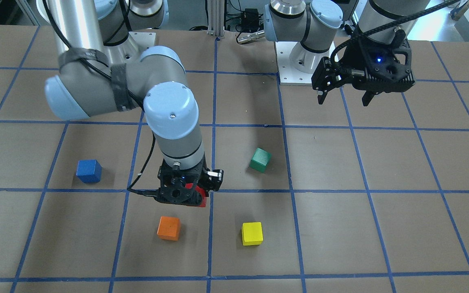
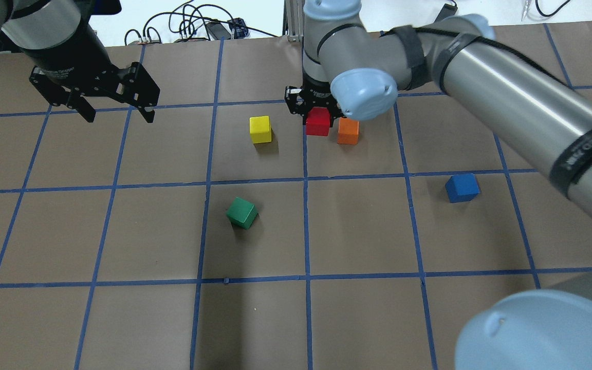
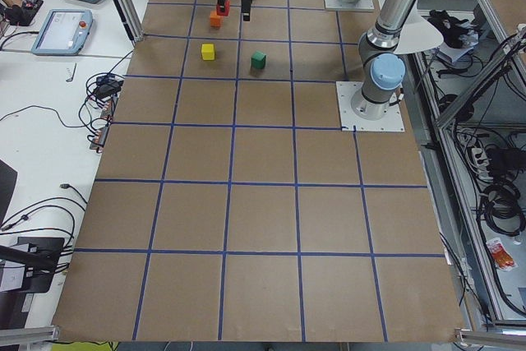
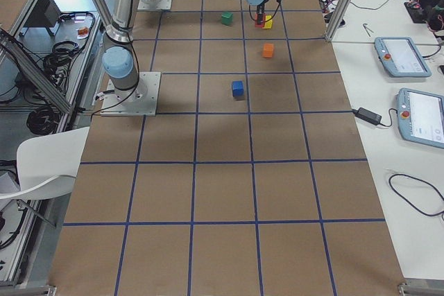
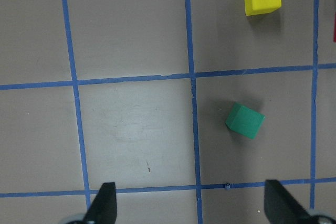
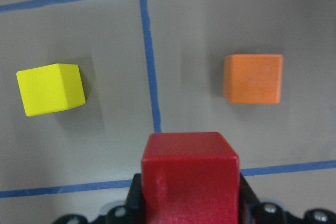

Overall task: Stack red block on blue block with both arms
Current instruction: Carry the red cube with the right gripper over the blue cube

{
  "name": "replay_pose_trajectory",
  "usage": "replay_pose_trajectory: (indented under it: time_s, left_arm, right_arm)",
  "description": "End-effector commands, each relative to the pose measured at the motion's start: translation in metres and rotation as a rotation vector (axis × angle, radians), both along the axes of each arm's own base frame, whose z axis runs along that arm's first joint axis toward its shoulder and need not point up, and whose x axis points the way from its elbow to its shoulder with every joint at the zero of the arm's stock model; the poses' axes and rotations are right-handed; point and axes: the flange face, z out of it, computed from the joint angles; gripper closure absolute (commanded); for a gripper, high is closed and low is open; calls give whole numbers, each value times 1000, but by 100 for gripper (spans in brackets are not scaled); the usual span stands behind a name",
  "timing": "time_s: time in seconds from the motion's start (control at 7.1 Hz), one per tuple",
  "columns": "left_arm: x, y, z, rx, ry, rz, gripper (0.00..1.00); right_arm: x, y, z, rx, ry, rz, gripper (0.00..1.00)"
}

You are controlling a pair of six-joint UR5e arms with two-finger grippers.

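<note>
Brown counter (image 2: 357, 231) crossed by a blue grid (image 2: 306, 226); red block (image 2: 318, 122), blue block (image 2: 462, 187), green block (image 2: 242, 213), yellow block (image 2: 260, 129), orange block (image 2: 348, 131).

The red block (image 6: 190, 174) looks matt, the table (image 2: 357, 231) papery.

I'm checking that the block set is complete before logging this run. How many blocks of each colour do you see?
red block: 1
blue block: 1
green block: 1
yellow block: 1
orange block: 1
total: 5
</note>
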Motion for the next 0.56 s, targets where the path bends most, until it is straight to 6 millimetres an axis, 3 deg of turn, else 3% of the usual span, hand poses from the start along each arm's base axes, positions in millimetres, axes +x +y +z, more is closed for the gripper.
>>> replay_pose_trajectory:
  time_s: [0.0, 0.14, 0.28, 0.42]
  left_arm:
    - [0, -1, -3, 6, 2, 1, 0]
    - [-1, -2, -3, 8, 9, -13, 0]
    - [-1, -3, -4, 11, 10, -10, 0]
    - [-2, -3, -6, 15, 11, -15, 0]
  right_arm:
    - [-92, 0, 53, 61, 19, -9, 100]
    - [-132, 9, 78, 79, 22, -6, 100]
    - [-178, 11, 78, 118, 25, 39, 100]
    - [-210, 10, 64, 136, 17, 62, 100]
